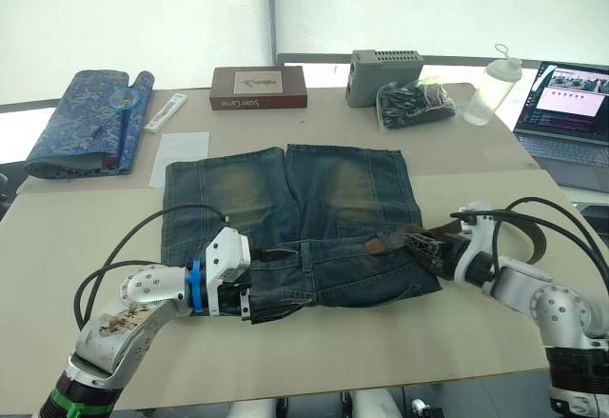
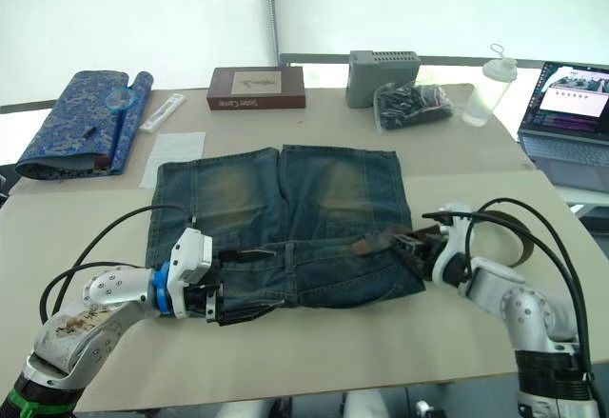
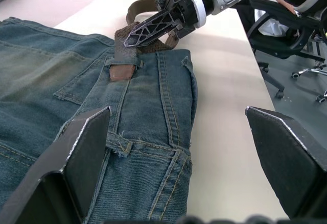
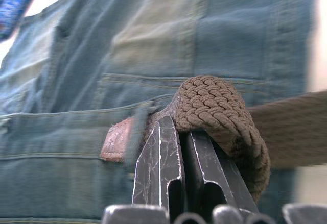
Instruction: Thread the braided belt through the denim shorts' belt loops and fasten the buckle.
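The shorts (image 1: pixel 285 218) lie flat on the table (image 1: pixel 457 323), waistband toward the robot, legs pointing away. The left gripper (image 1: pixel 249 306) sits at the waistband's left end with its fingers (image 3: pixel 82 152) spread wide apart, one over the denim and the other over bare table, holding nothing. The right gripper (image 1: pixel 430 254) is at the waistband's right end, its fingers (image 4: pixel 161 168) pressed together on the belt (image 4: pixel 214 106), whose braided strap bulges in a fold over the fingertips. The belt's leather tip (image 3: pixel 122 72) lies on the waistband, just beside a belt loop (image 3: pixel 126 58), and whether the strap passes under that loop I cannot tell. The rest of the strap curls back behind the right wrist in a loop (image 1: pixel 533 237) on the table. The buckle is not clear in any view. At the far side of the table lie a blue patterned cloth (image 1: pixel 90 123), a brown book (image 1: pixel 258 88), a grey box (image 1: pixel 383 75), a bag of dark bits (image 1: pixel 416 104), a clear bottle (image 1: pixel 493 89) and a laptop (image 1: pixel 566 118).
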You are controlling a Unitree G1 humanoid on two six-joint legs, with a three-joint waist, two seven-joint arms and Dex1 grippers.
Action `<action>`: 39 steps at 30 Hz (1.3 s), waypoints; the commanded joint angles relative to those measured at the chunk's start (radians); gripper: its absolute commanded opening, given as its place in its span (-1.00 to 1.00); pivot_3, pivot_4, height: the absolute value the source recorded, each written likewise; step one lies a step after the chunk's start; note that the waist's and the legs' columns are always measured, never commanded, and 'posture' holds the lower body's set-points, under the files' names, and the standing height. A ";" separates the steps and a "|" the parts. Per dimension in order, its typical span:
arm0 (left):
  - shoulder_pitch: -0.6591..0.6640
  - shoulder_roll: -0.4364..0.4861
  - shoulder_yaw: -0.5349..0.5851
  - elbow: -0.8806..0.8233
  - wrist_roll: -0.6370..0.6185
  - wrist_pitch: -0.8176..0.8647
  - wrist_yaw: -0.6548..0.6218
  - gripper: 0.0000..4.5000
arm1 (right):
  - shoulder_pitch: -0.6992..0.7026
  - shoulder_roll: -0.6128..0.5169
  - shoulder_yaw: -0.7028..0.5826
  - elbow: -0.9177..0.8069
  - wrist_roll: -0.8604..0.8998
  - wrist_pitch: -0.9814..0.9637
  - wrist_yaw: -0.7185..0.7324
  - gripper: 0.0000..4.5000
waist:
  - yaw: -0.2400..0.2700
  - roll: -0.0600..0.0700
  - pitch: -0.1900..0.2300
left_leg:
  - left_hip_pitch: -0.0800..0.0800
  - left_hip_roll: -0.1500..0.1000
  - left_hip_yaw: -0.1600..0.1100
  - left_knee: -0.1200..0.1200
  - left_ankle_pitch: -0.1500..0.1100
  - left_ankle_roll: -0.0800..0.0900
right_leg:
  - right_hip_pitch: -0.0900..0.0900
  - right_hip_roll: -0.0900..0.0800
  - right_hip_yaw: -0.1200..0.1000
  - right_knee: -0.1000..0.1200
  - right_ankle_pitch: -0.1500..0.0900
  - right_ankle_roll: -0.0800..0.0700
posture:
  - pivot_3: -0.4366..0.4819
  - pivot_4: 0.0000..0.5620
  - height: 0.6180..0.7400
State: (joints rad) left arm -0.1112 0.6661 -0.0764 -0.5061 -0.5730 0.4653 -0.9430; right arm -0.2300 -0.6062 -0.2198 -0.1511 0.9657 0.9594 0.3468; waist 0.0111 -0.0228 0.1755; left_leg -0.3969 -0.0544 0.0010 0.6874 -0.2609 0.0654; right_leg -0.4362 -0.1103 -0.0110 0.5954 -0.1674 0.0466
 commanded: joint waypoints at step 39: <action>-0.362 -0.572 0.273 0.477 -0.918 0.760 1.022 0.98 | 0.071 0.248 -0.015 -0.209 0.977 -0.130 -0.930 -1.00 | -0.013 -0.001 -0.001 | 0.005 -0.001 -0.001 0.006 0.000 -0.001 | 0.002 0.000 0.002 0.012 -0.001 -0.001 | -0.05 -0.47 1.00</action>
State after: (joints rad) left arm -0.4559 0.1053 0.1797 -0.0209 -1.4360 1.2428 0.0604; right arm -0.1548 -0.3473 -0.2413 -0.3136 1.9060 0.8508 -0.5949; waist -0.0022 -0.0235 0.1748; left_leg -0.3922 -0.0556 0.0001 0.6936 -0.2612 0.0649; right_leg -0.4343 -0.1101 -0.0087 0.6075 -0.1688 0.0456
